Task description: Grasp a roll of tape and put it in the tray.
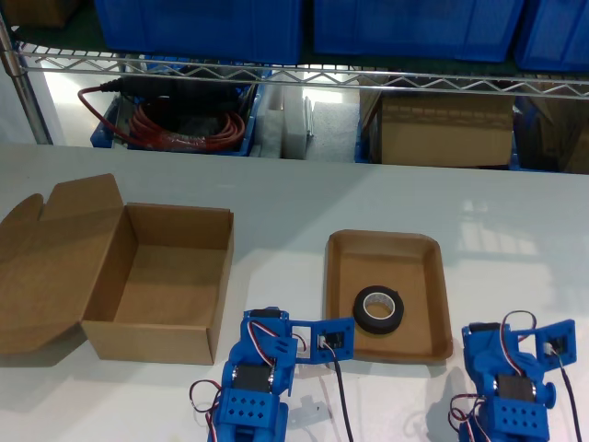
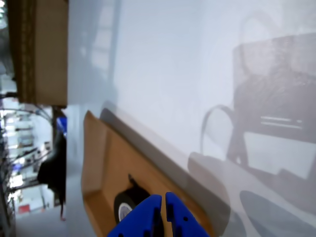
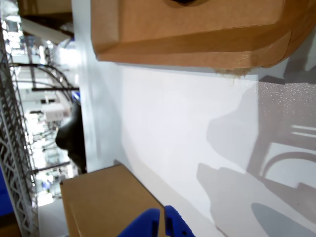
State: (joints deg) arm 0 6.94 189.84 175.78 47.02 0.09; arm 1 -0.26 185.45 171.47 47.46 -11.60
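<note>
Exterior view: roll of tape (image 1: pixel 378 310) inside tray (image 1: pixel 433 276), rims clear.

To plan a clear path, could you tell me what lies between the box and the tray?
In the exterior view, bare white table lies between the box and the tray, but a blue robot arm reaches into the front part of that gap.

cardboard, tape and plastic on a smooth white table

the tray (image 1: pixel 386 253) and the box (image 1: pixel 175 276) look like matt brown cardboard, the box's cut edges rough; the roll of tape (image 1: pixel 378 310) is black with a slight sheen and a pale core; the table (image 1: pixel 515 212) is smooth, faintly glossy white; both arms' shells are matt blue plastic.
</note>
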